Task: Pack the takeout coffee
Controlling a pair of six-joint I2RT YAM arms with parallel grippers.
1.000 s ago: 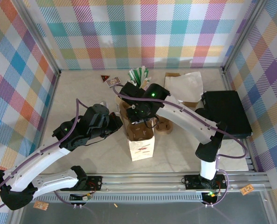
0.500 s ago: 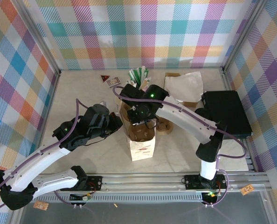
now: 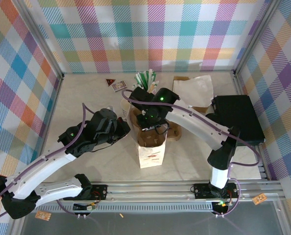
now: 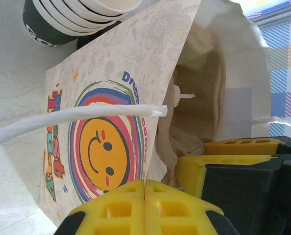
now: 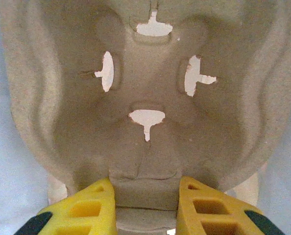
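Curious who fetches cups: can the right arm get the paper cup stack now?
Probably not yet: the right hand is shut on the pulp carrier over the paper bag, though the cup stack sits beside the bag.

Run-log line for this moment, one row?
left gripper shut on paper bag rim | right gripper shut on pulp cup carrier at bag mouth

Robot lab cell: plaid backdrop walls (image 3: 150, 29), aluminium frame (image 3: 150, 188).
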